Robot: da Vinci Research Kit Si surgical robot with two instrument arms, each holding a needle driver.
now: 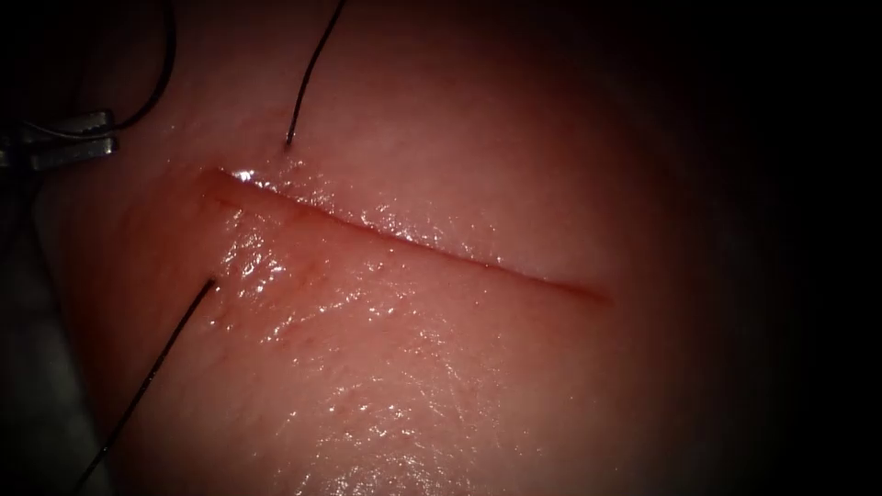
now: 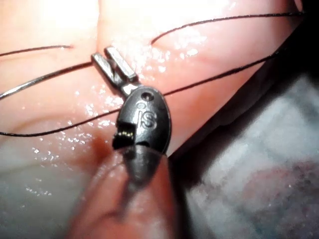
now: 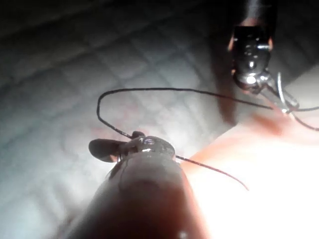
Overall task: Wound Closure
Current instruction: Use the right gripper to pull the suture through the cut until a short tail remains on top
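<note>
Gripping the curved needle [image 2: 35, 84] near its tail, the left tool [image 1: 92, 136] is sitting at the upper left of the endoscope frame. Thread [image 1: 152, 377] is crossing under the cut [image 1: 413, 241] in the tissue [image 1: 478, 386]. The right tool [image 3: 107, 149] has thread running across it, off the tissue. Steady, gentle tension seems wise.

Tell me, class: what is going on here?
A two-armed robot is practising closing a cut in tissue. The left hand, left of the cut, appears to grip the needle, which is clear of the tissue. Thread passes under the cut's left end, in on one side and out on the other. Thread also runs across the right hand; whether it is gripped is unclear.
</note>
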